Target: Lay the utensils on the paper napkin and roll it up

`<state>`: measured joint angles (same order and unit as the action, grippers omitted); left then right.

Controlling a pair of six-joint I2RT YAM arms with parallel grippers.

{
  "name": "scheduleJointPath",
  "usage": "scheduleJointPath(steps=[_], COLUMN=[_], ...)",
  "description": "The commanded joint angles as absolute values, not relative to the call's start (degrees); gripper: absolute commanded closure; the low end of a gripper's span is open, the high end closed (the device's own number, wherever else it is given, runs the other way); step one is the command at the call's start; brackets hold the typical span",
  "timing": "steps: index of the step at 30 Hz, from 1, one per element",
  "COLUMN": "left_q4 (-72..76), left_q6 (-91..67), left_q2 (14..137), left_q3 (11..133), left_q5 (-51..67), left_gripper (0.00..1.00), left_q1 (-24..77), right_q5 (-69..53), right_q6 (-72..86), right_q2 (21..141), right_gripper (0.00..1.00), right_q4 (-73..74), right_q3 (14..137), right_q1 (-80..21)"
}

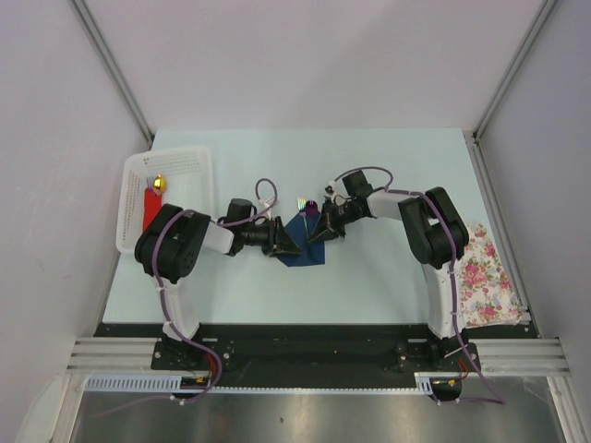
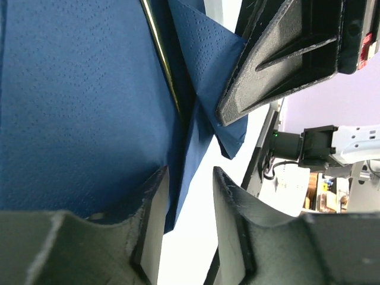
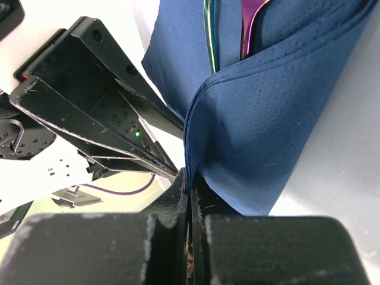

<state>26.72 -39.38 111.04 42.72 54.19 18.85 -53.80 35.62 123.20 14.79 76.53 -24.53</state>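
The navy paper napkin (image 1: 303,247) lies mid-table, one side folded up over the utensils (image 1: 307,205), whose shiny green-purple ends stick out at its far edge. My right gripper (image 1: 320,234) is shut on the lifted napkin fold (image 3: 249,119), pinched between its fingertips (image 3: 190,178). A green utensil edge (image 3: 209,35) and a purple one (image 3: 252,24) show inside the fold. My left gripper (image 1: 292,244) is open at the napkin's near edge (image 2: 77,107), with the sheet's rim just inside its jaws (image 2: 190,178). A thin utensil edge (image 2: 161,59) runs along the crease.
A white basket (image 1: 131,189) stands at the left with a red flat object (image 1: 151,210) and gold ball (image 1: 159,183) in it. A floral cloth (image 1: 485,272) lies at the table's right edge. The two grippers' fingers are close together over the napkin.
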Motion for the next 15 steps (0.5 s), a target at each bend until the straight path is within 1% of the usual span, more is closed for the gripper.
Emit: scheduleJointPath(steps=[1, 4, 6, 8, 11, 15], left_q4=[25.75, 25.14, 24.61, 23.82, 22.59, 22.50], left_q6=[-36.12, -35.77, -35.60, -34.90, -34.01, -33.92], left_q2=[110.04, 110.56, 110.74, 111.00, 111.01, 111.27], left_q3=[43.15, 43.50, 43.68, 44.03, 44.56, 44.65], left_q5=[53.88, 53.79, 53.44, 53.17, 53.17, 53.17], left_gripper=[0.61, 0.69, 0.76, 0.80, 0.84, 0.86], left_q1=[18.37, 18.37, 18.37, 18.37, 18.37, 18.37], right_q5=[-54.58, -54.84, -54.93, -55.02, -55.11, -55.11], right_q6=[36.91, 37.52, 37.79, 38.14, 38.49, 39.19], right_q2=[124.10, 124.45, 124.72, 124.89, 125.24, 125.95], right_gripper=[1.00, 1.00, 1.00, 1.00, 1.00, 1.00], right_q4=[12.92, 12.31, 11.96, 11.60, 11.25, 10.73], right_q3=[78.66, 78.84, 78.75, 78.84, 78.93, 79.19], right_q1=[-25.31, -25.75, -26.01, -26.19, -26.37, -26.72])
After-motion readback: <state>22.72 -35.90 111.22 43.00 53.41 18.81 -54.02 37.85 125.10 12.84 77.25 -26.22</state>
